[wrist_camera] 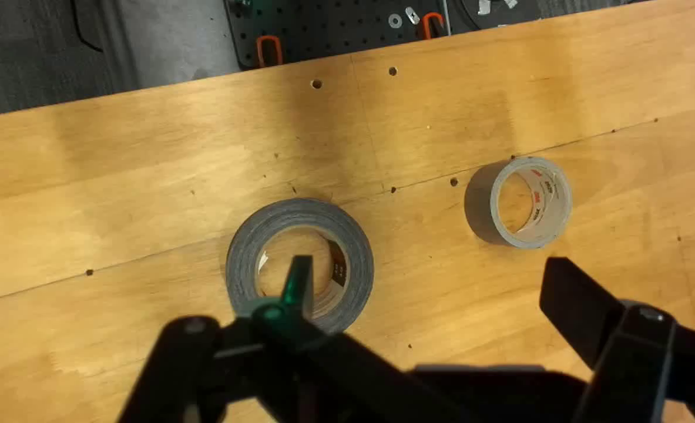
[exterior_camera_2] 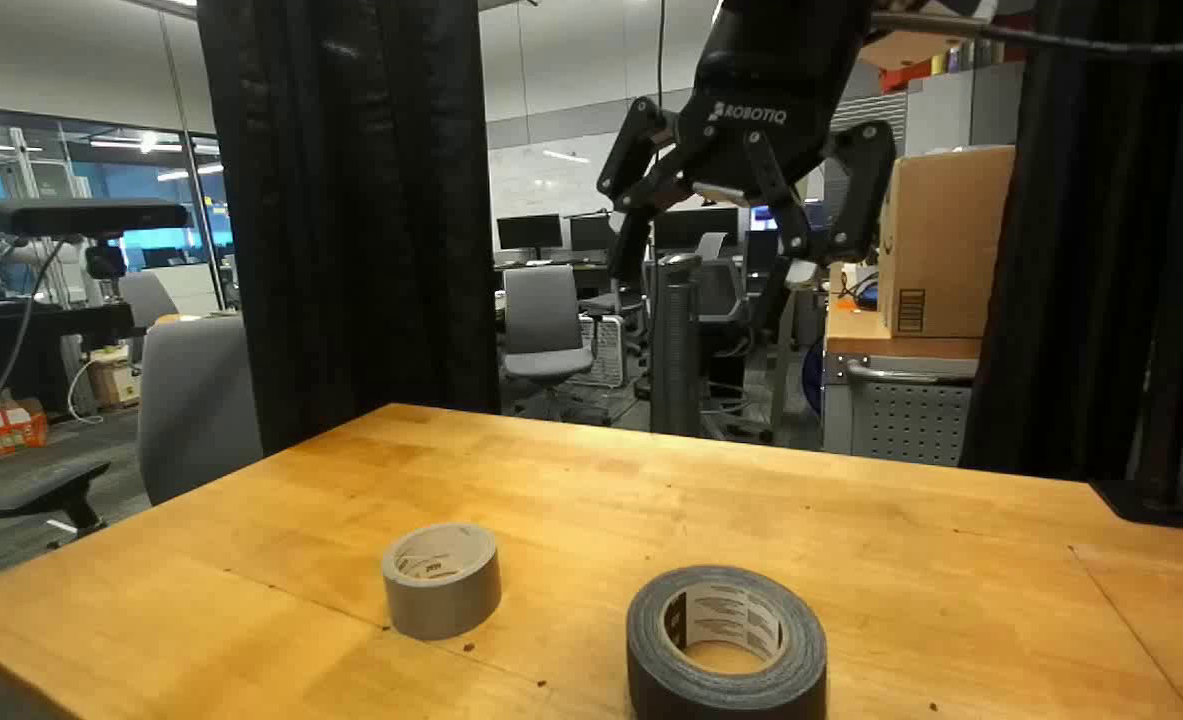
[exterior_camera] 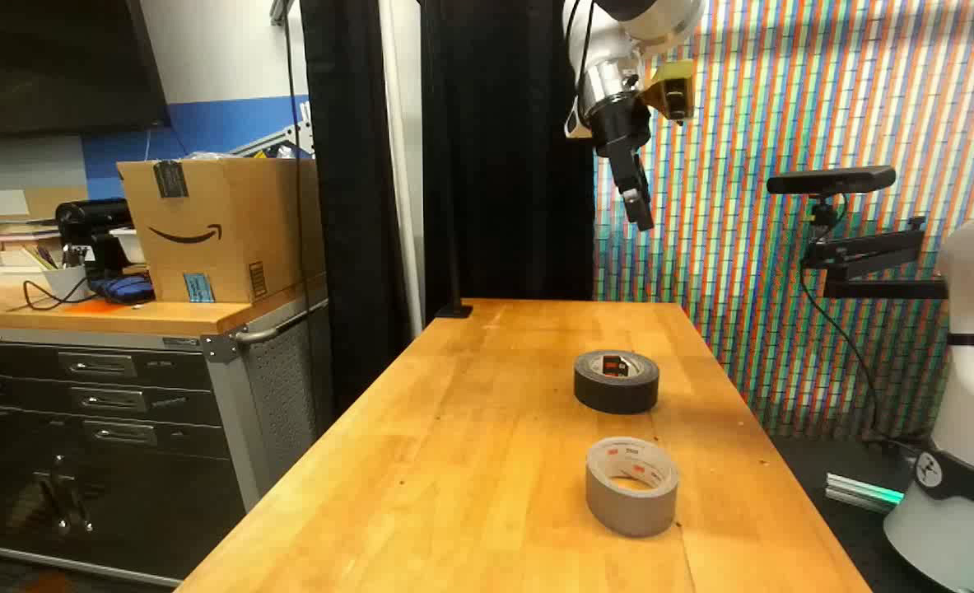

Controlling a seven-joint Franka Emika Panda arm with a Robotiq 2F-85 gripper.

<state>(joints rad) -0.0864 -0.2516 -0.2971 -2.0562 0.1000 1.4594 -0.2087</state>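
My gripper point(exterior_camera: 639, 212) hangs in the air above the wooden table point(exterior_camera: 470, 461), pointing down and a little tilted. Its two fingers stand wide apart with nothing between them, as seen in an exterior view point(exterior_camera_2: 701, 285) and in the wrist view point(wrist_camera: 429, 263). A wide black tape roll point(exterior_camera: 616, 395) lies flat on the table; in the wrist view the left finger covers part of this black roll point(wrist_camera: 360, 264). A smaller grey tape roll point(exterior_camera: 631, 512) lies flat nearby, apart from the black one. The grey roll shows at upper right in the wrist view point(wrist_camera: 481, 205). My gripper touches neither roll.
A black pole base point(exterior_camera_2: 1156, 505) stands at a table corner, beside black curtains point(exterior_camera: 503, 165). A cardboard box point(exterior_camera: 215, 231) sits on a separate workbench. A camera on a bracket point(exterior_camera: 831, 179) and another white robot arm point(exterior_camera: 968, 395) stand beyond the table's side.
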